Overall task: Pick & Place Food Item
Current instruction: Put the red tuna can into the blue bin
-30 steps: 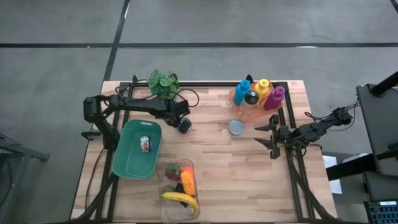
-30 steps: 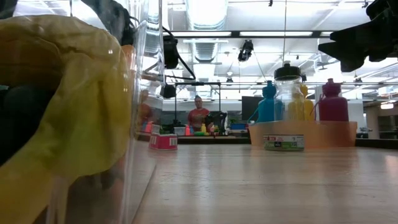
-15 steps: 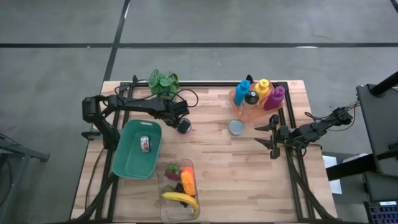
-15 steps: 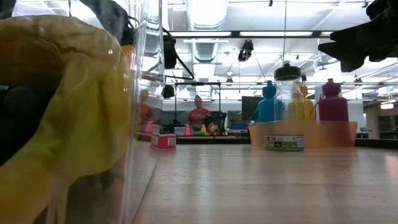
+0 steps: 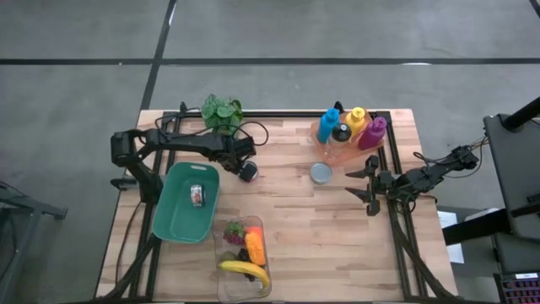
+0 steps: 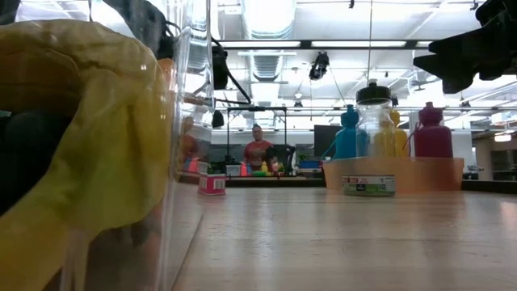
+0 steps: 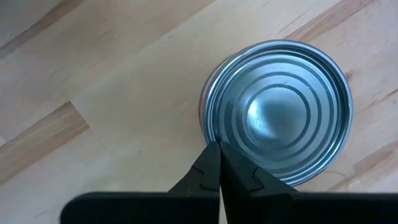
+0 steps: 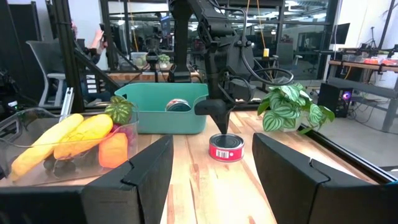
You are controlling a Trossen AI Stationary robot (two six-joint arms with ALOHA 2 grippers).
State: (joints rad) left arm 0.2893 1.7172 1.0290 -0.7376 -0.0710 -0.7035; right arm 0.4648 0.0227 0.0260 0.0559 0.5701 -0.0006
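A tin can with a red label (image 8: 226, 148) stands upright on the wooden table, its ribbed silver top (image 7: 277, 112) facing up. My left gripper (image 7: 219, 149) is shut and points straight down over the edge of the can's top, right of the green bin (image 5: 186, 203). The bin holds another can (image 5: 197, 195). A clear container (image 5: 245, 257) near the front edge holds a banana, an orange piece and other fruit. My right gripper (image 5: 359, 185) waits open at the table's right side, level and facing left. My left gripper's shut fingertips (image 7: 211, 163) stand from above over the rim of the can's top (image 7: 210, 134), on one side of it. The right wrist view shows them just over the can, and I cannot tell whether they touch it.
Coloured bottles (image 5: 350, 131) stand in a holder at the far right, with a flat round tin (image 5: 321, 172) in front of them. A potted plant (image 5: 221, 110) sits at the far edge. In the low view, the clear container (image 6: 81, 145) fills the left side.
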